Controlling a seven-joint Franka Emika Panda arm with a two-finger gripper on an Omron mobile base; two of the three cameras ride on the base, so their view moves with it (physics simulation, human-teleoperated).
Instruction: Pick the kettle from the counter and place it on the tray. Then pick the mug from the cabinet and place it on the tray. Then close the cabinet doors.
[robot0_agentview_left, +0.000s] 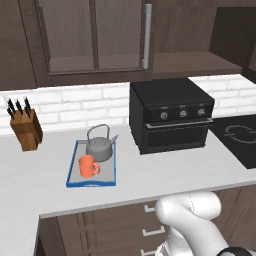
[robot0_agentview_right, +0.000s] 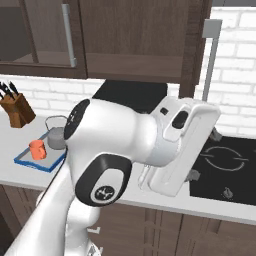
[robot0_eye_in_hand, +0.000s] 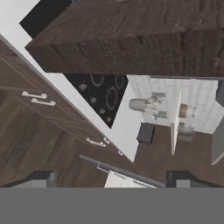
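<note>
With the kettle and mug both on the tray, only a cabinet door is left; the gripper, fingers spread and empty, should push its face flat and steady. The black oven beneath and the knife block stay clear

— How's the light where you're looking?

— You get flat, even rendered light, no glare. The counter reads bright; the cabinet above stays dim, its shelf in shade.

— Shadows?

— Soft and faint. You'll see a slight dark patch beside the kettle on the tray, and under the oven.

— Sharpness?

— Everything is a little soft and blocky, edges jagged. In the hand view the small items on the far counter are too blurred for you to tell apart.
</note>
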